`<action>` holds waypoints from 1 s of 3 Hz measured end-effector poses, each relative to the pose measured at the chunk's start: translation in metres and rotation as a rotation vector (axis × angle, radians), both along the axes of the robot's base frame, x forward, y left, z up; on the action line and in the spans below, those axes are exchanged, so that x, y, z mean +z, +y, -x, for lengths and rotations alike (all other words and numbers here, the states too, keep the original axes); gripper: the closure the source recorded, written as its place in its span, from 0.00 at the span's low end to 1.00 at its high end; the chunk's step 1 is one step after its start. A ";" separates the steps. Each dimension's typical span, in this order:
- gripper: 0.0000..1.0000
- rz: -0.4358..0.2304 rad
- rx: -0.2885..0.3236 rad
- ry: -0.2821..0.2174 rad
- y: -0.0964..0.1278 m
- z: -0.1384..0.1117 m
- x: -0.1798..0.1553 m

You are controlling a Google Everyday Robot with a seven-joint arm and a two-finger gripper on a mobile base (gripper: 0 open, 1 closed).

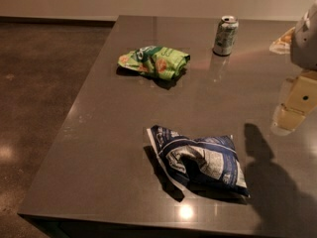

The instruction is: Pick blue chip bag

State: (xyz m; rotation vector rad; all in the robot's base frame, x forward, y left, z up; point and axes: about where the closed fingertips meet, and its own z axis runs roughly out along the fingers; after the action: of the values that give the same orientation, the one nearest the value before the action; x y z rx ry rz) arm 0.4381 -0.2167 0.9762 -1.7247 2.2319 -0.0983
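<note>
Single camera view, set high at the near edge of the surface [99, 148] and tilted down across it toward the far edge, with the floor [39, 83] on the left. The blue chip bag [203, 160] lies closest to the lens; the green bag [154, 61] and can [226, 35] lie farther back. The gripper [290, 114] enters at the right margin, above the surface, right of the blue chip bag.

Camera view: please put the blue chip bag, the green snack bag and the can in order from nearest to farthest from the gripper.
The gripper hangs over the right side of the table.
1. Blue chip bag: near edge of the table, to the left of the gripper.
2. Can: upright on the far side.
3. Green snack bag: far side, further left than the can.
</note>
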 end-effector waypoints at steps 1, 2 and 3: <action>0.00 0.000 0.000 -0.002 0.000 0.000 0.001; 0.00 -0.013 0.019 -0.006 0.011 0.008 -0.007; 0.00 -0.043 0.065 0.016 0.031 0.020 -0.028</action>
State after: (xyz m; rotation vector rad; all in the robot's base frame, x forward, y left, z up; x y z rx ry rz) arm 0.4177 -0.1858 0.9481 -1.7793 2.1708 -0.0211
